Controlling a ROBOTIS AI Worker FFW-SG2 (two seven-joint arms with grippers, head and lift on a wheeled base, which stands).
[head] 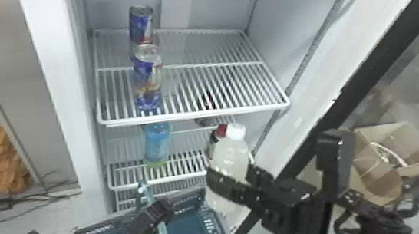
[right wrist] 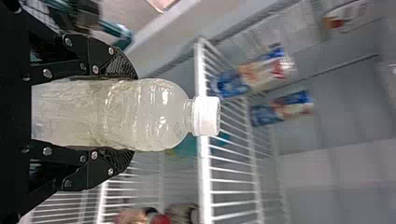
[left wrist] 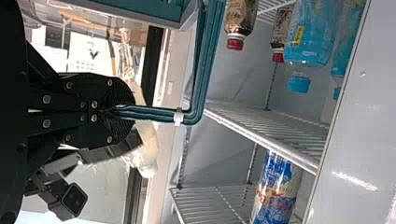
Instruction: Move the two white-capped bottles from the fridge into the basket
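Right pincer (head: pixel 234 175) clamped on white-capped bottle (head: pixel 231 154), out front of the fridge shelves (head: pixel 197 115). Base overlaps basket's (head: pixel 226 228) right rim in head view; contact unclear. Left pincer (head: pixel 165 207) pinched on handle (head: pixel 163 233); basket floor visible between handle and right wall. Count: 1 white-capped bottle gripped, 2 cans (head: pixel 146 72), 2 blue bottles (left wrist: pixel 310 37), 2 red-capped bottles (left wrist: pixel 240 21).

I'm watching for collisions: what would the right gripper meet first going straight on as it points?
Probably the white wire shelf's front rail, crossing the right wrist view beyond the right gripper and its cloudy plastic bottle with a white cap; depth is unclear.
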